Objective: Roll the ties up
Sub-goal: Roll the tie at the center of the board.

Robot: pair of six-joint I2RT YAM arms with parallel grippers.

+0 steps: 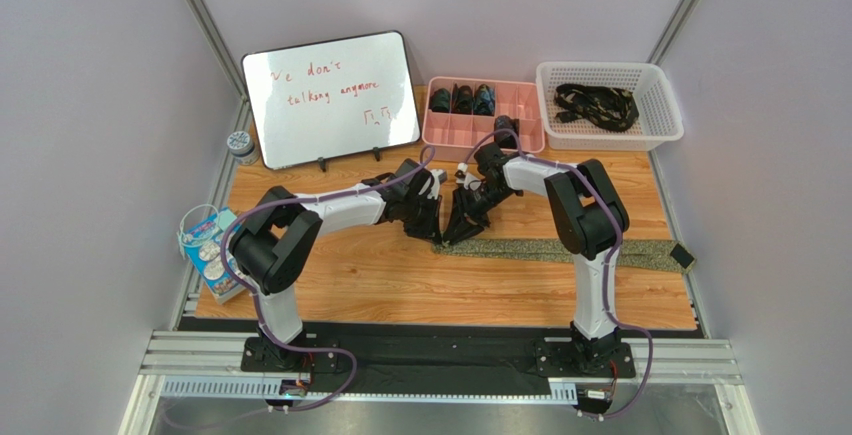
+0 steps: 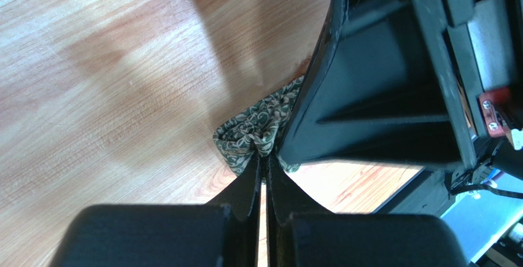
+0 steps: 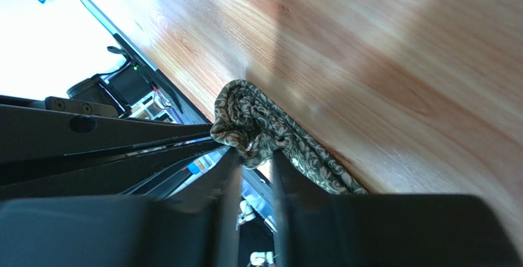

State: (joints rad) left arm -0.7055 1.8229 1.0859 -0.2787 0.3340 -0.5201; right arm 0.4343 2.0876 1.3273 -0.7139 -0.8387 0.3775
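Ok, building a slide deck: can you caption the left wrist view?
Left end effector closed on the bunched end of the olive-green tie over the wooden table.

Left arm (image 1: 330, 205) and right arm (image 1: 560, 180) reach inward, wrists angled down; left gripper (image 2: 264, 159) pinches the tie (image 2: 251, 126), right gripper (image 3: 253, 156) jaws slightly apart.

The olive-green patterned fabric necktie (image 1: 520, 250) lies flat in a long strip across the wooden desk (image 1: 350, 285). It runs out to the right edge, where its black end (image 1: 683, 255) sits. Its left end is gathered into a small, loose roll (image 3: 245, 119) of scroll-printed cloth, and the closed left claw (image 2: 264, 156) nips a fold of it at its tips. Farther back, black ties with pale pattern (image 1: 597, 105) lie in a tangled heap inside the white plastic basket (image 1: 640, 135).
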